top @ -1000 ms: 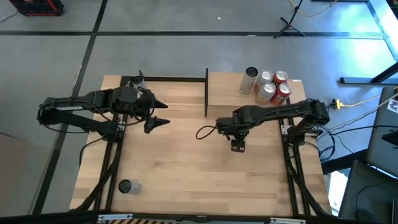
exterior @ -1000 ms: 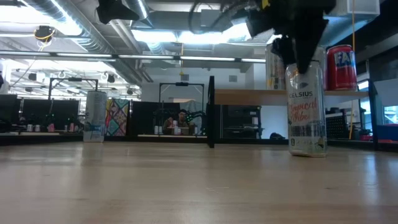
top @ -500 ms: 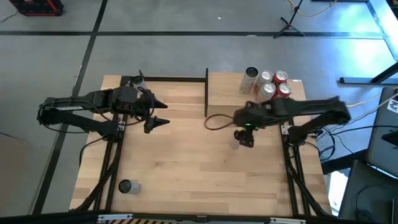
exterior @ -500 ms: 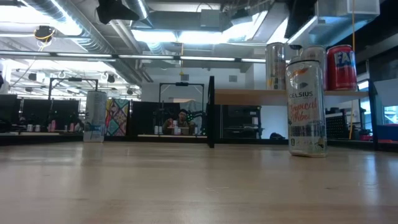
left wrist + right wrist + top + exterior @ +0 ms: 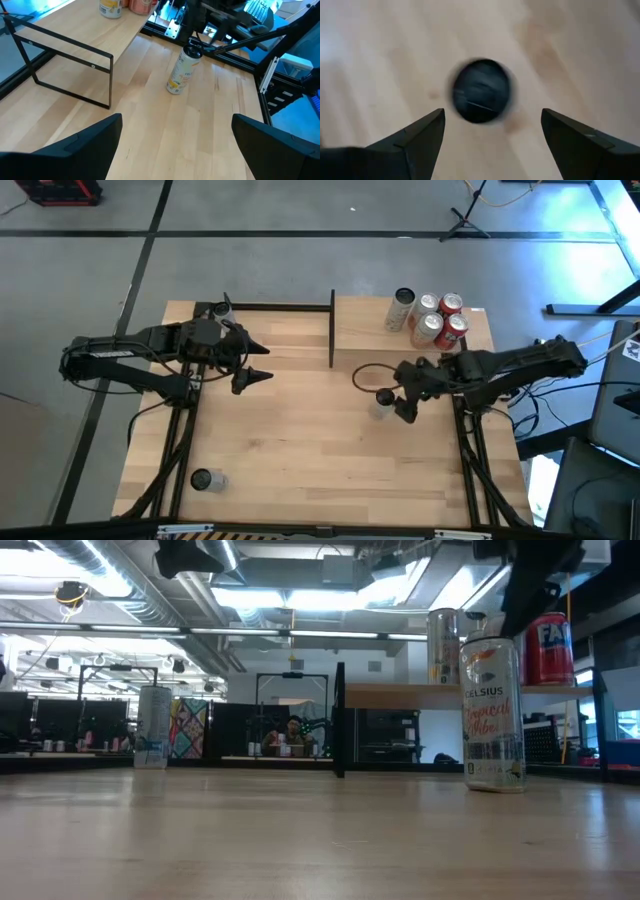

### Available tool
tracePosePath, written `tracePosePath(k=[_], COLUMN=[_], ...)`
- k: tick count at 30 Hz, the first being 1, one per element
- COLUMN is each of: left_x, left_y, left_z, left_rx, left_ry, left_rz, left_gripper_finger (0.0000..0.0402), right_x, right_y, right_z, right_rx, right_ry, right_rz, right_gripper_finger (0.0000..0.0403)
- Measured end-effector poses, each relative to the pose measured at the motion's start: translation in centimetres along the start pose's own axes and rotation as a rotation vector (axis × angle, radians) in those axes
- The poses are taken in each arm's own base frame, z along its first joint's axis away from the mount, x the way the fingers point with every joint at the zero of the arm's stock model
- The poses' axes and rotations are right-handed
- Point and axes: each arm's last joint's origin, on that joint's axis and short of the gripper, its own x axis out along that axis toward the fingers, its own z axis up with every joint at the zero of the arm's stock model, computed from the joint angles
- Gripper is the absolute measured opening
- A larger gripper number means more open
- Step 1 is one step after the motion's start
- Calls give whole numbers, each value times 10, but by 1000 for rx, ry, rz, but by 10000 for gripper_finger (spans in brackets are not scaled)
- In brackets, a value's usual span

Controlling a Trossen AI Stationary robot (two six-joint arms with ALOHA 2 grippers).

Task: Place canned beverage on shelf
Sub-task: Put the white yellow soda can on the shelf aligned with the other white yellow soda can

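A tall pale canned beverage (image 5: 381,406) stands upright on its base on the tabletop, right of centre; it also shows in the low view (image 5: 492,715) and the left wrist view (image 5: 182,70). My right gripper (image 5: 405,406) hangs open above it and a little toward the table's right edge, touching nothing. In the right wrist view the can's dark top (image 5: 481,91) lies ahead of the open fingers (image 5: 492,135). The shelf (image 5: 360,330), a pale board with black posts, stands at the far right. My left gripper (image 5: 264,362) waits open at the far left.
Several cans stand on the shelf: a silver one (image 5: 402,310) and red ones (image 5: 442,320). Another pale can (image 5: 203,480) stands near the table's near left corner. The shelf's black post (image 5: 331,330) rises at the middle of the far edge.
My right gripper has risen from around the top of the canned beverage and drawn back toward the table's right edge, rolling its wrist as it went. The can stays upright in the same place.
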Motion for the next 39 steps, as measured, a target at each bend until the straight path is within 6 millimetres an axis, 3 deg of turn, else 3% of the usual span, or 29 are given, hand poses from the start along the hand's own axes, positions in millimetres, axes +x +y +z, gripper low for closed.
tracePosePath(k=[13, 25, 31, 34, 39], left_x=[0, 0, 0, 0, 0], left_y=[0, 0, 0, 0, 0], left_z=[0, 0, 0, 0, 0], left_rx=[0, 0, 0, 0, 0], left_ry=[-2, -3, -3, -3, -3], left_rz=[6, 7, 7, 7, 7], left_gripper_finger=[373, 373, 373, 373, 373], right_x=[10, 45, 51, 51, 47], right_y=[12, 16, 16, 17, 17], right_z=[-5, -10, -12, -11, -10], right_rx=[-78, -83, -69, -50, -42], right_ry=[-102, -95, -98, -110, -102], right_rz=[-54, -90, -87, -79, -67], right_gripper_finger=[319, 319, 318, 295, 220])
